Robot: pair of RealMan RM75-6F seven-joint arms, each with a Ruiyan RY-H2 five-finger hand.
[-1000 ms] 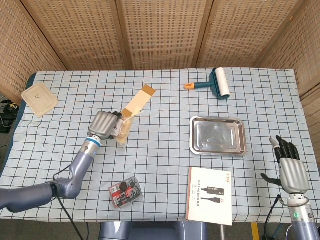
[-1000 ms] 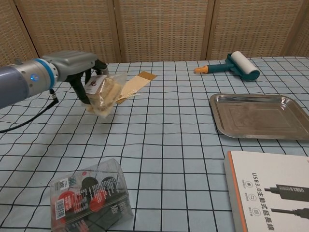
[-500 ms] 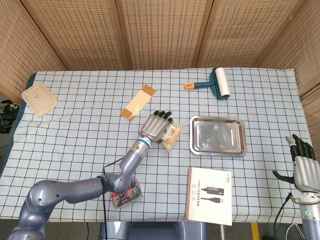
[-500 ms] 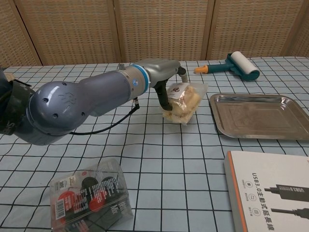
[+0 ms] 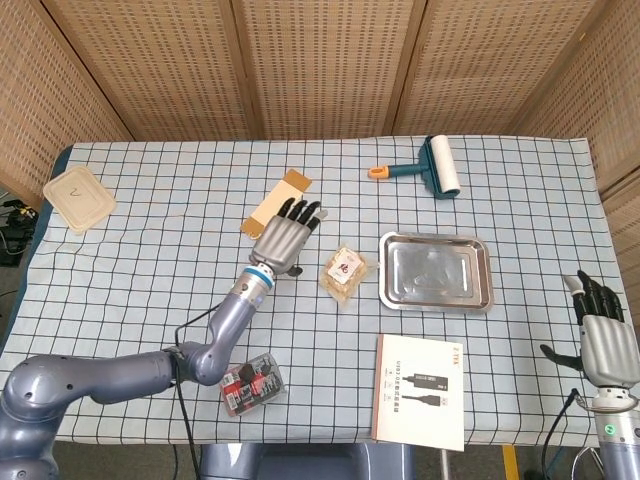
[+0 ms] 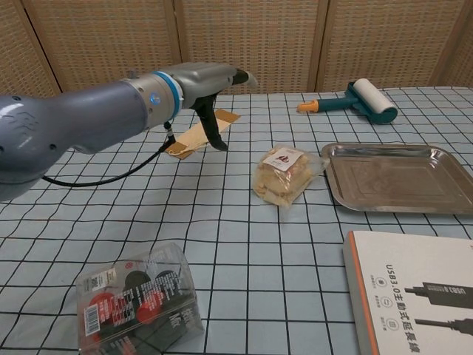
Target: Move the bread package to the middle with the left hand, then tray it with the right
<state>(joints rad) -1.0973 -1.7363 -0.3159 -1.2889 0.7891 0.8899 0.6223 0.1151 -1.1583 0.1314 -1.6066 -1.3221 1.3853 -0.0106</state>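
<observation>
The bread package, a clear bag with a red-and-white label, lies on the checked cloth just left of the steel tray. My left hand hovers a little left of the package with its fingers spread and nothing in it. At the table's lower right edge my right hand is held level with fingers apart, holding nothing; the chest view does not show it.
A tan cardboard strip lies behind the left hand. A teal lint roller sits at the back, a white cable box and a plastic box near the front edge, a beige lid at far left.
The left hand carried the bread package from the left to the middle, set it down beside the tray, let go and drew back to the left. The right hand barely moved.
</observation>
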